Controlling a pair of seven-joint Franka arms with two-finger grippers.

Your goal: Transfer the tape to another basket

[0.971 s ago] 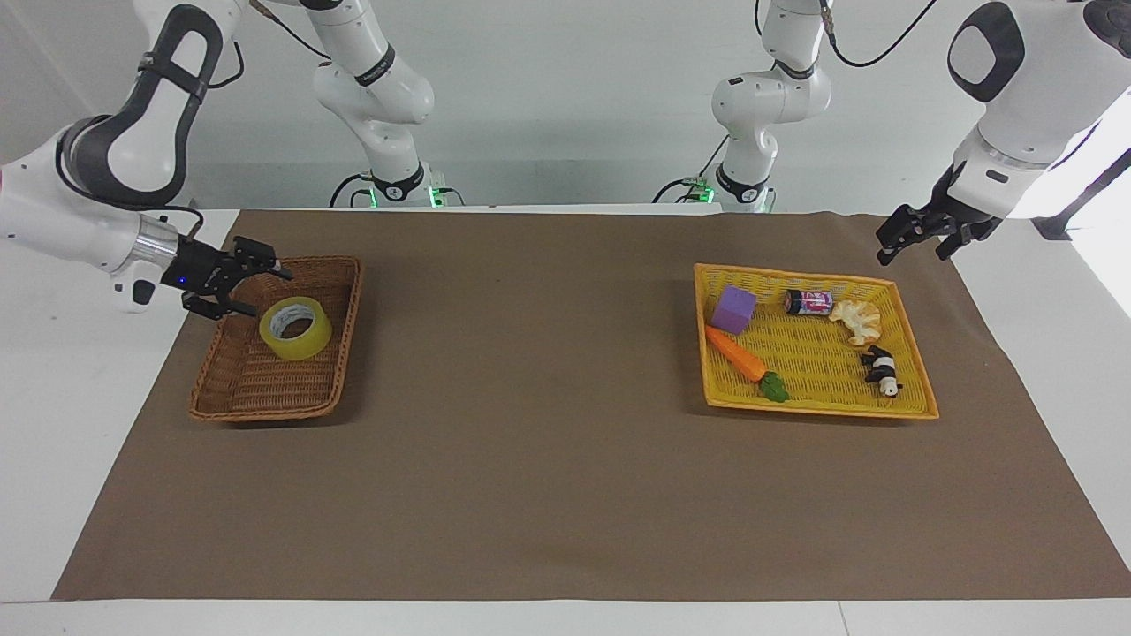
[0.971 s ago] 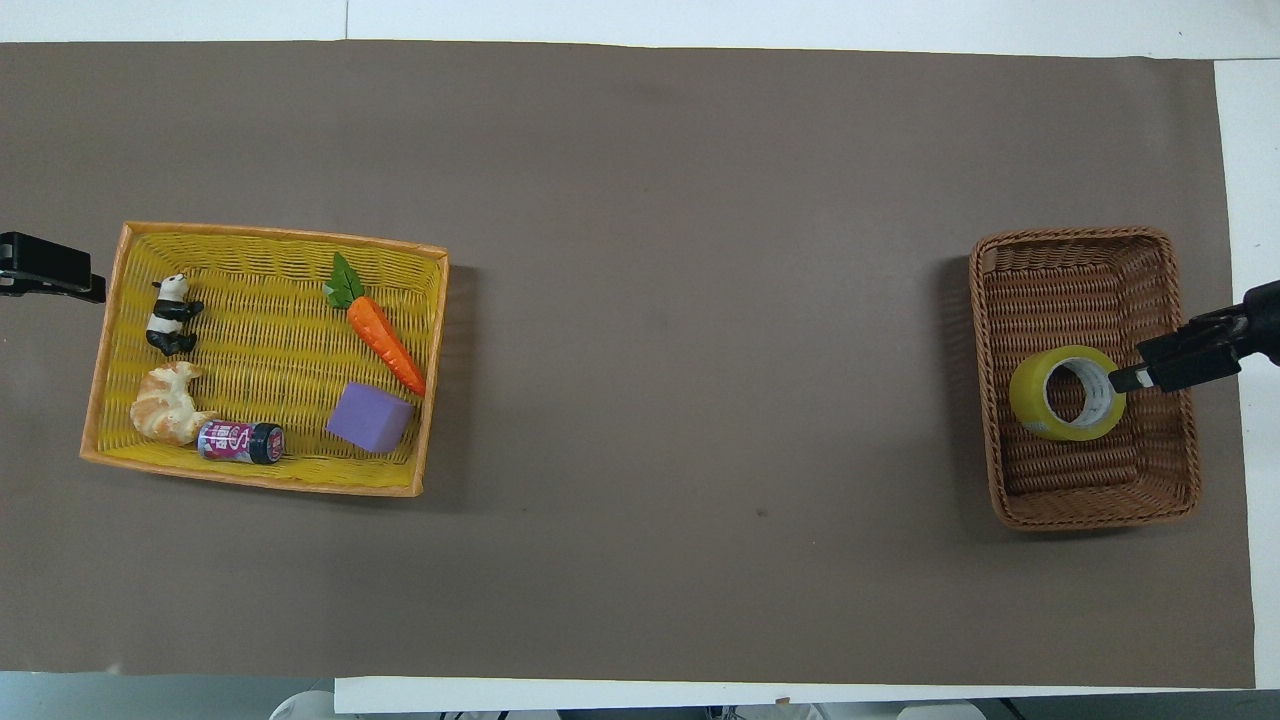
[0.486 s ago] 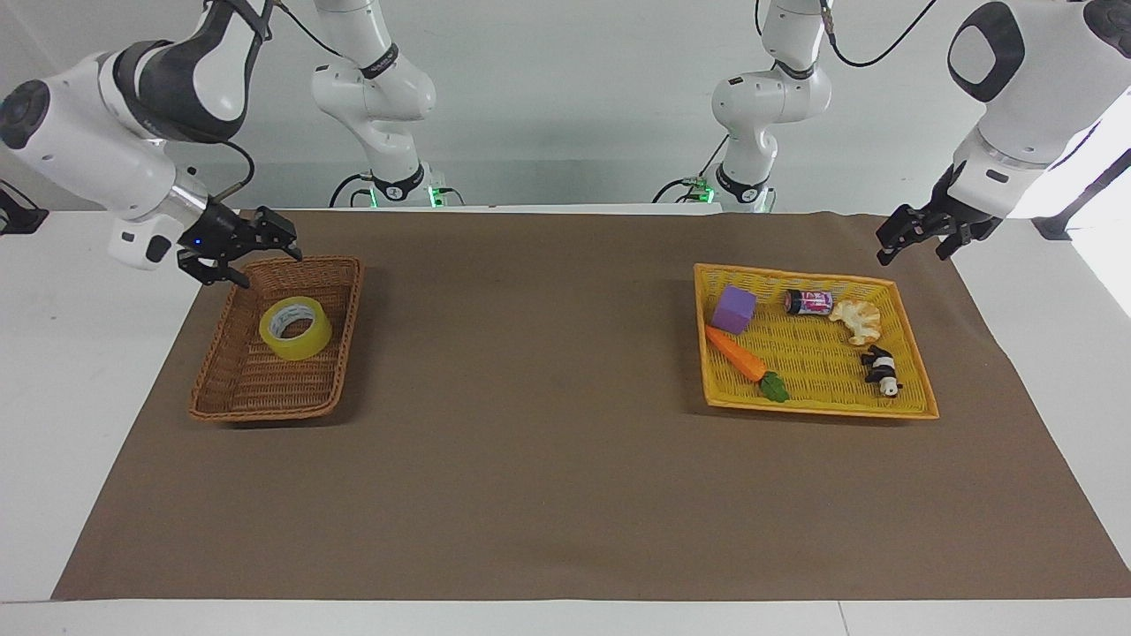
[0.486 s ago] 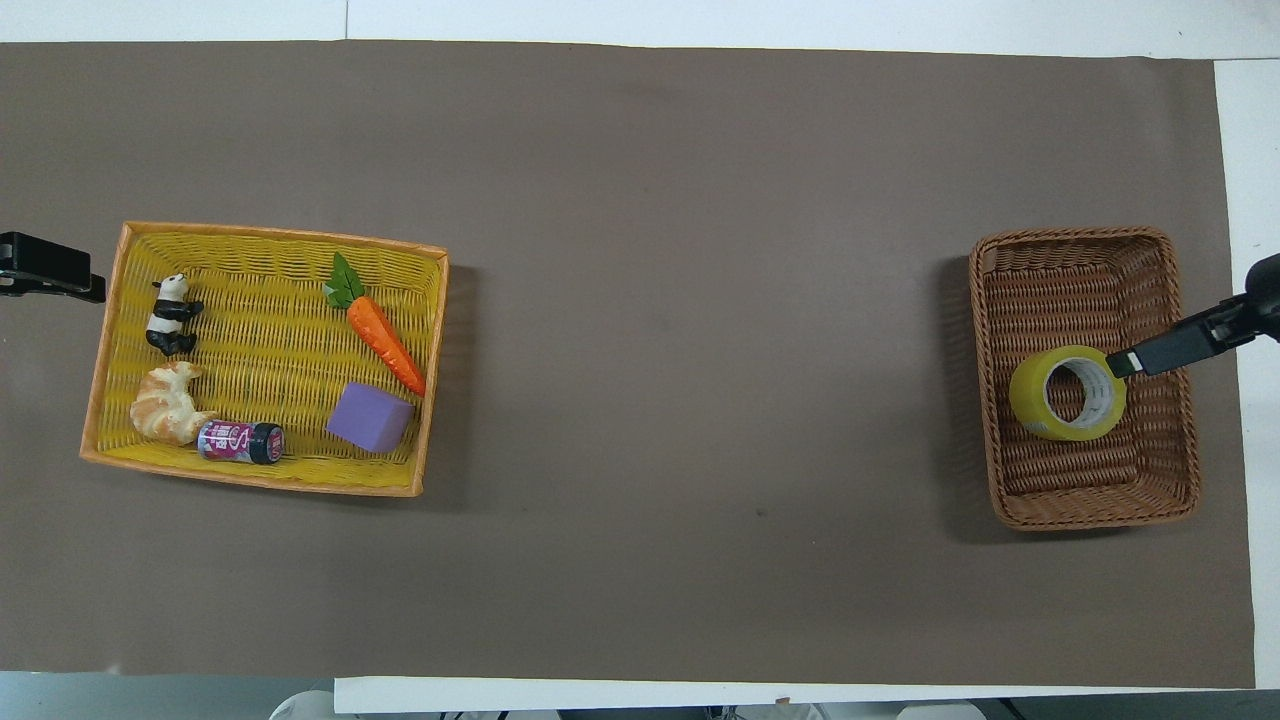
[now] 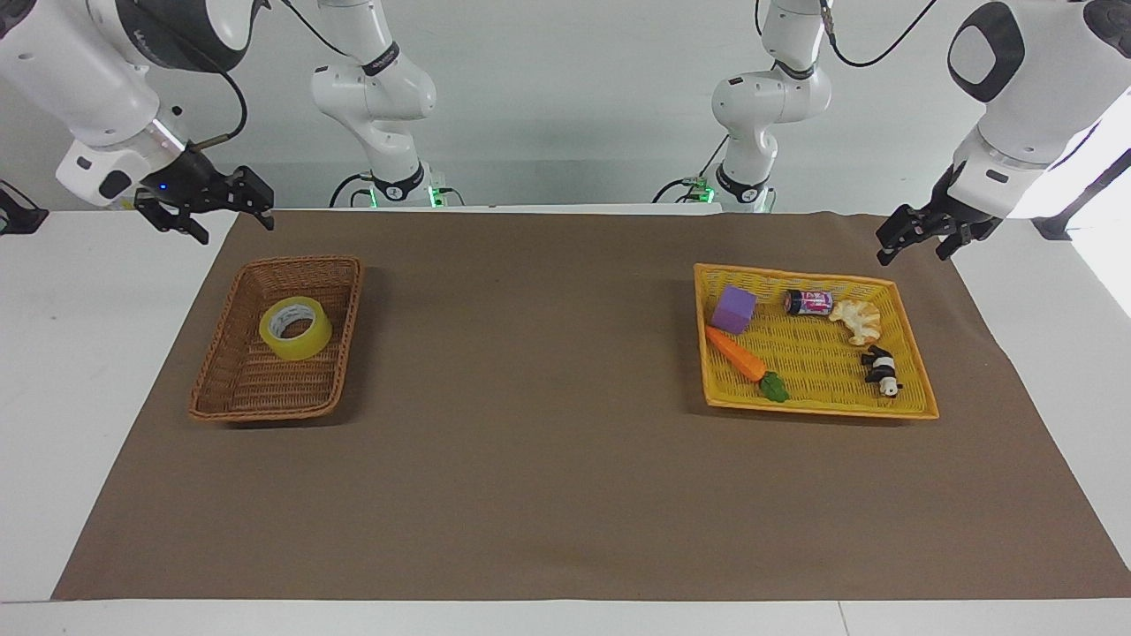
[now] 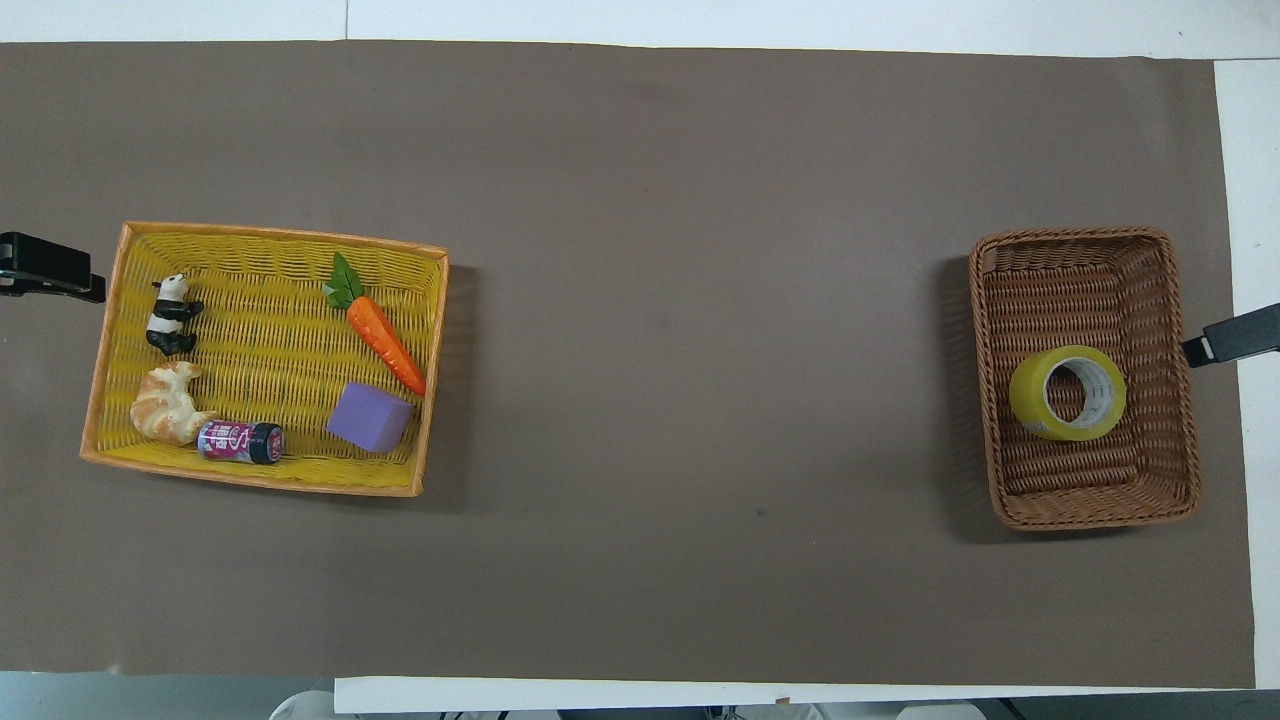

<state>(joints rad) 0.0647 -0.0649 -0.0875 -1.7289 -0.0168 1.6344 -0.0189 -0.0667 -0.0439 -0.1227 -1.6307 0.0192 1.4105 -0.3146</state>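
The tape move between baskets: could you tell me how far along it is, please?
Done: the tape lies flat in the brown basket. In hand: nothing; the right claw hangs open near that basket, the left claw waits open beside the yellow basket. Left: apparently nothing.

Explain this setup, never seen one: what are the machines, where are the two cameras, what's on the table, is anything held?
Two white robot arms share a table, each ending in a two-finger claw. One camera faces them from across the table; the other looks down from above their end.

On the brown mat a brown wicker basket holds a roll of yellow tape. Toward the left arm's end, a yellow tray holds a carrot, purple block, can, croissant and panda.

Nothing is held. The right claw hangs open beside the wicker basket; the left claw waits open by the tray.
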